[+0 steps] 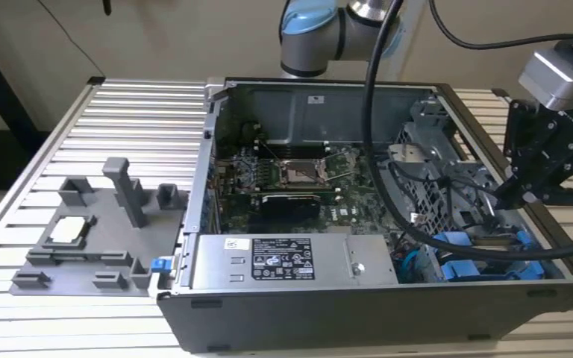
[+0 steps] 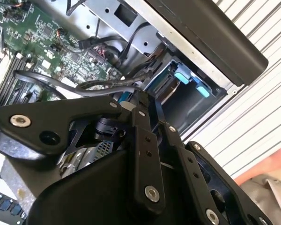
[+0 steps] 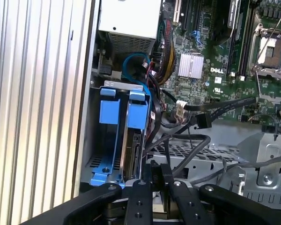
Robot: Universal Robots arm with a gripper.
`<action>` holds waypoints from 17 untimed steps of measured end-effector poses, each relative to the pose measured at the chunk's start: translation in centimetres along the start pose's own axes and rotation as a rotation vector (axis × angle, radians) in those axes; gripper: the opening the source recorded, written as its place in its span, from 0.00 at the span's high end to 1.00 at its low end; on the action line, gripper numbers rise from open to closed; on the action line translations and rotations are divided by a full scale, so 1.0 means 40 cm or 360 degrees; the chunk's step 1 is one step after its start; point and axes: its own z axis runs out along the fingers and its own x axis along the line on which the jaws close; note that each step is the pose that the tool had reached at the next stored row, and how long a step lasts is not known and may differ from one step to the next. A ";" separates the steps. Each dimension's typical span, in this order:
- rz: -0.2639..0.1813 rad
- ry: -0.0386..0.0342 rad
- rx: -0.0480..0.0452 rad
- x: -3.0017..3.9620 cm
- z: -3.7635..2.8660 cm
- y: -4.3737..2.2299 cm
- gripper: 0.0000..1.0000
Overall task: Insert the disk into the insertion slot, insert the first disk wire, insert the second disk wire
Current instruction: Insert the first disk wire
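Your ribbed metal worktop (image 1: 107, 104) stands before a pale wall and carries the open computer case (image 1: 366, 317). The disk (image 3: 136, 112) sits in the insertion slot (image 1: 557, 262) at the case's near corner. The gripper (image 1: 513, 198) hangs close above it, clenched.

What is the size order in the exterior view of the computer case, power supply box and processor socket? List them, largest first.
Largest: computer case.
Next: power supply box.
Smallest: processor socket.
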 end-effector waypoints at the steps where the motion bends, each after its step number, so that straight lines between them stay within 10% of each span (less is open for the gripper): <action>1: 0.0003 0.0000 0.0000 0.000 0.002 -0.002 0.81; 17: 0.0114 0.0000 0.0009 0.022 0.028 -0.001 0.81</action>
